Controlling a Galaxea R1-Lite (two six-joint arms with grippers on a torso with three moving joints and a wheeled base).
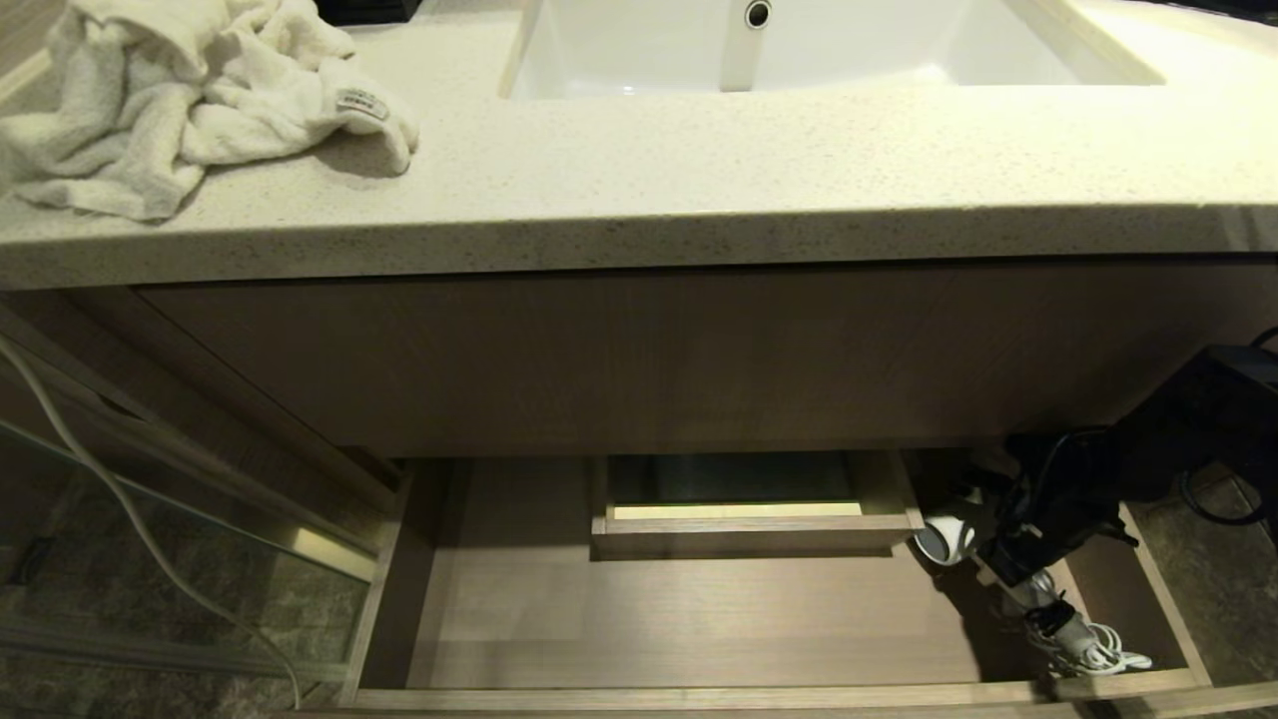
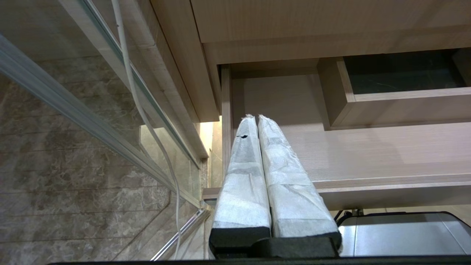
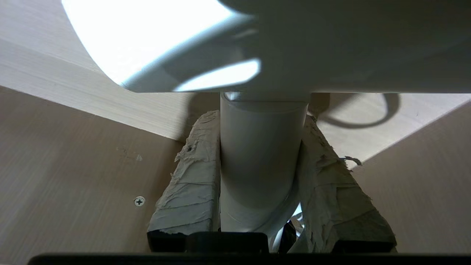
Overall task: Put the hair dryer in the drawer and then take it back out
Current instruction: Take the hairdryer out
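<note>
The drawer stood pulled out under the bench, its pale wood floor bare except at the right end. There the hair dryer sat inside the drawer, its barrel near the right corner of the boxed cutout and its grey round end facing left. The handle ran toward the near right corner, where the bundled cord lay on the drawer floor just inside the front rail.

The right gripper reached down into that corner. In the right wrist view its padded fingers pinched the slim handle from both sides, the barrel spreading wide just beyond their tips. Gripping the handle rather than the thick barrel made sense, since only the handle was narrow enough to fit between the pads. Whether the dryer was resting on the drawer floor or just lifted off it could not be told.

The left gripper hung parked off the drawer's left front corner, its fingers pressed together and holding nothing, well clear of the work.

A crumpled towel lay on the bench at the far left, beside the sink.
</note>
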